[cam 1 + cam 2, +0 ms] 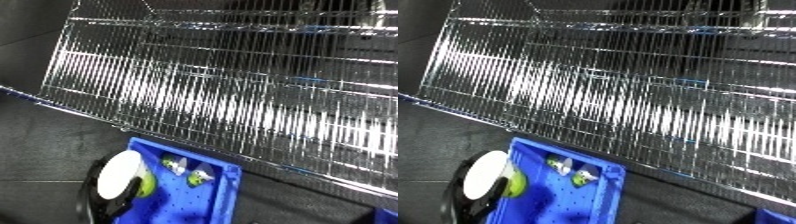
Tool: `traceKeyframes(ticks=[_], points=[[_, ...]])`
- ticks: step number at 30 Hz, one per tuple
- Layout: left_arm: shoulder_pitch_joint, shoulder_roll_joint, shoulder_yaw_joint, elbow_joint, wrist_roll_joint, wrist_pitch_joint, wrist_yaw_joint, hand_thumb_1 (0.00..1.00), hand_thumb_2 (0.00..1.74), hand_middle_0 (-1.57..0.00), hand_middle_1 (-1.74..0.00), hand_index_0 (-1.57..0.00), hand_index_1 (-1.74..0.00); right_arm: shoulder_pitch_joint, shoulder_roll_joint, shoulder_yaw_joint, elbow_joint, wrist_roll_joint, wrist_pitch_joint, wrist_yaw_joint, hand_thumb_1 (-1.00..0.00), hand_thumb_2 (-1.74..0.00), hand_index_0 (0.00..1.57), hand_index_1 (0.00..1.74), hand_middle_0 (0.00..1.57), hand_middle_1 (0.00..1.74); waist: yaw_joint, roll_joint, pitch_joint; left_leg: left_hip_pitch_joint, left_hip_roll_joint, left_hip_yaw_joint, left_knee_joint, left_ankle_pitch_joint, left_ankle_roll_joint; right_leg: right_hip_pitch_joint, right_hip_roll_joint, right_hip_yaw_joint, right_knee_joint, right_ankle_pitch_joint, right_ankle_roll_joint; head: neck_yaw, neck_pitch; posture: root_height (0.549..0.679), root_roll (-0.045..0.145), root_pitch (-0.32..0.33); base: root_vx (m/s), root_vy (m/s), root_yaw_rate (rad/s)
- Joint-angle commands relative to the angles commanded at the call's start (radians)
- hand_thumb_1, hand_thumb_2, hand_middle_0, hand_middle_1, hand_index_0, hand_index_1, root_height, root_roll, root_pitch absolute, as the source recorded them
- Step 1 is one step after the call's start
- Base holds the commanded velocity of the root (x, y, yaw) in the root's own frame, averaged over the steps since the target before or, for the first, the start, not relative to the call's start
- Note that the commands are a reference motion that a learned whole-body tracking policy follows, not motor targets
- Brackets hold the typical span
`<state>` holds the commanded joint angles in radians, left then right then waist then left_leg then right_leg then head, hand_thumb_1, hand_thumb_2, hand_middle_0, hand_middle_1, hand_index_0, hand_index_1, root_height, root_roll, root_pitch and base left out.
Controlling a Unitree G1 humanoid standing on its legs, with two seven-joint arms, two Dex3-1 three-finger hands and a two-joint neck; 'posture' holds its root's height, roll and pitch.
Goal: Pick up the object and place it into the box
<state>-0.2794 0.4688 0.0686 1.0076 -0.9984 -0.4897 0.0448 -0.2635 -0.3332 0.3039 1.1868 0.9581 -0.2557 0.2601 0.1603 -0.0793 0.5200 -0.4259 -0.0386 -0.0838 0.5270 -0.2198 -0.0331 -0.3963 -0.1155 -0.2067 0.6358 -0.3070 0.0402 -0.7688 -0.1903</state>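
Currently I am holding the left hand (111,197) over the blue bin (209,202), fingers curling around a yellow-green object (147,185), beside two small bottles (187,170) below the wire shelf (231,90).

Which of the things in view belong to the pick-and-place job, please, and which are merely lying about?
Part of the job:
- blue bin
- two small white-and-green objects lying in the bin
- left hand, black, over a yellow-green object at the bin's left edge

Lying about:
- wire rack
- dark floor
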Motion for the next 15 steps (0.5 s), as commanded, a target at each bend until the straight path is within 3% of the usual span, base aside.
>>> traceKeyframes(ticks=[5,10,15], points=[[-0.026,0.024,0.025,0.203,-0.100,0.131,-0.146,0.80,1.39,-1.26,-1.39,-1.26,-1.39,0.011,-0.006,-0.003,0.026,-0.020,0.003,0.030,0.00,0.00,0.00,0.00,0.00,0.00,-0.016,-0.017,0.000,0.014,0.011,0.006,-0.013,0.005,0.0014,0.012,0.0087,0.011,-0.014,0.001,-0.0001,-0.049,-0.017,0.651,0.039,0.072,0.023,0.031,-0.043],[-0.028,0.041,0.042,0.315,-0.142,0.226,-0.252,0.55,0.96,-0.86,-0.96,-0.86,-0.96,0.015,-0.013,-0.005,0.030,-0.046,0.013,0.042,0.00,0.00,0.00,0.00,0.00,0.00,-0.030,-0.022,0.000,0.017,0.016,0.012,-0.019,0.009,0.0006,0.013,0.0142,0.022,-0.025,0.002,0.0005,-0.055,-0.044,0.651,0.039,0.072,0.006,0.054,-0.037],[-0.028,0.052,0.046,0.350,-0.135,0.241,-0.306,0.30,0.52,-0.47,-0.52,-0.47,-0.52,0.017,-0.015,-0.007,0.030,-0.061,0.022,0.049,0.00,0.00,0.00,0.00,0.00,0.00,-0.035,-0.025,0.000,0.022,0.017,0.015,-0.029,0.009,-0.0007,0.018,0.0161,0.026,-0.039,0.004,0.0025,-0.048,-0.049,0.652,0.037,0.073,0.000,0.032,-0.028]])
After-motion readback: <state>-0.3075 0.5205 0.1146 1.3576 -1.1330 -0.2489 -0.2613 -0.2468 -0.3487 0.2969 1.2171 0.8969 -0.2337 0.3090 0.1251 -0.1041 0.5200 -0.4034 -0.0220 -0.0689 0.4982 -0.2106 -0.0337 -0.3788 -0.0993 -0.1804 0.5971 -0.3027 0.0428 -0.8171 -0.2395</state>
